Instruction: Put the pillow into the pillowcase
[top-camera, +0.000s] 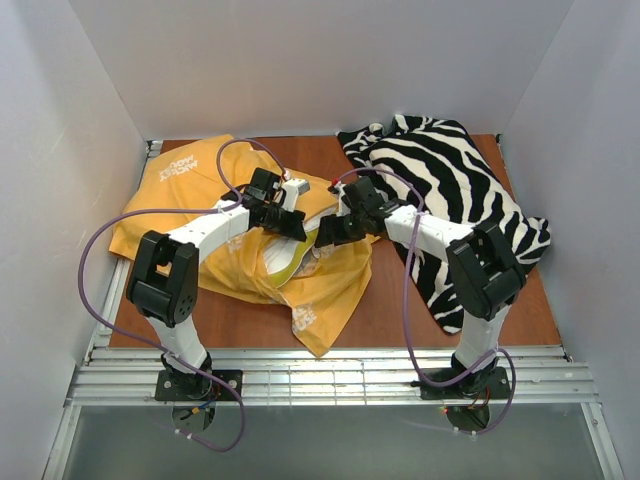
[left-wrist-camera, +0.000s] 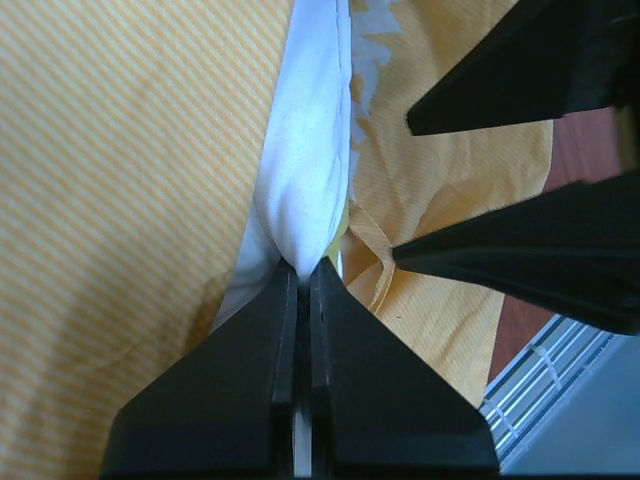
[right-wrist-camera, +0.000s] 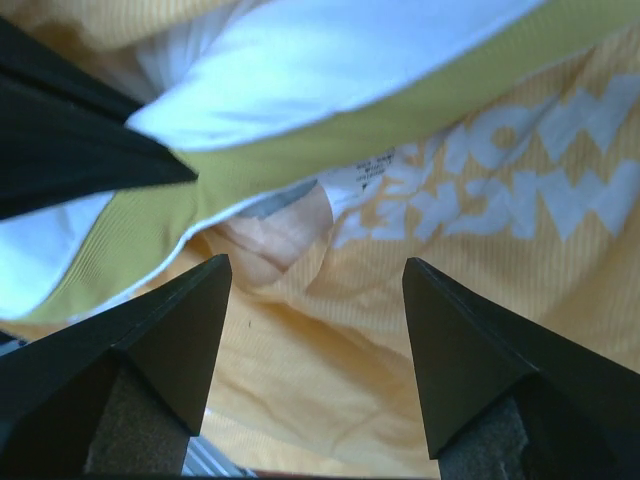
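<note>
The orange-yellow pillowcase (top-camera: 190, 175) lies across the left half of the table, its mouth facing the middle. The white pillow (top-camera: 283, 258) shows in that mouth, mostly covered by the case. My left gripper (top-camera: 295, 228) is at the mouth; in the left wrist view it (left-wrist-camera: 303, 268) is shut on a fold of the white pillow (left-wrist-camera: 310, 150), with pillowcase fabric (left-wrist-camera: 120, 200) on both sides. My right gripper (top-camera: 325, 235) faces it closely. Its jaws (right-wrist-camera: 315, 275) stand open over the pillowcase's inner cloth (right-wrist-camera: 330, 380), below the pillow's yellow-green band (right-wrist-camera: 300, 140), holding nothing.
A black-and-white zebra-striped cloth (top-camera: 450, 190) is heaped at the back right, under the right arm. A metal rail (top-camera: 330, 370) runs along the near edge of the brown table (top-camera: 400, 310). White walls close in the left, back and right.
</note>
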